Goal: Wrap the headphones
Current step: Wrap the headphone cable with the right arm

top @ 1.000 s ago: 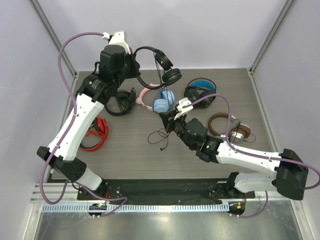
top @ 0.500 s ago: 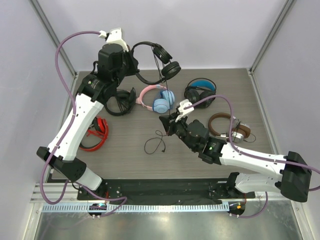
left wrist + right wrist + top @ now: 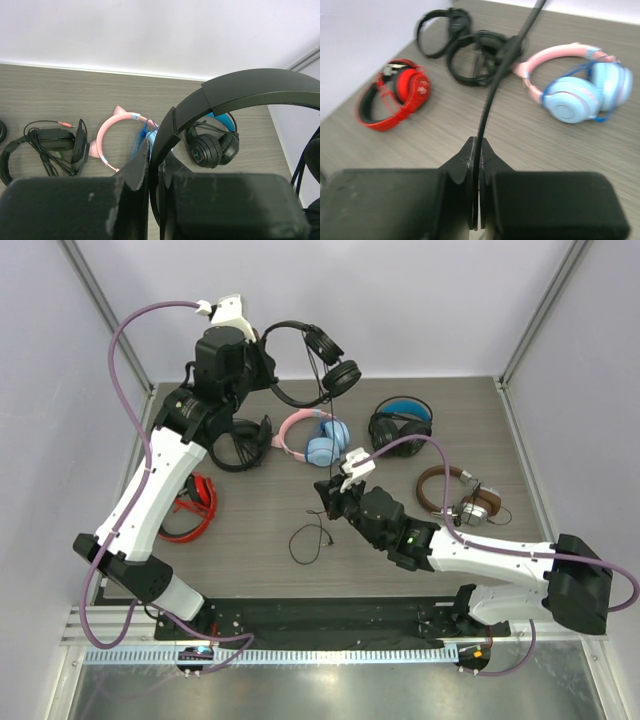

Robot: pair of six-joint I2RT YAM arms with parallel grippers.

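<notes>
From above, my left gripper point(image 3: 262, 365) is clamped on the headphones point(image 3: 343, 377), holding them raised over the table's point(image 3: 250, 560) far side. Their cable point(image 3: 292, 543) drops to my right gripper point(image 3: 325, 488), which pinches it, and the loose end lies looped on the wood. A pink-and-blue pair point(image 3: 318, 445) sits under that hanging line.

On the left wrist view, the fingers press together on the headband point(image 3: 240, 90), with a blue-lined pair point(image 3: 210, 147) beyond.

On the right wrist view, the jaws nip the cable, and a red pair point(image 3: 395, 95) lies to the left.

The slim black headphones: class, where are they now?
Top view: the slim black headphones are held aloft at back left, headband clamped in the left pincer, just behind the pink-and-blue headphones.
</notes>
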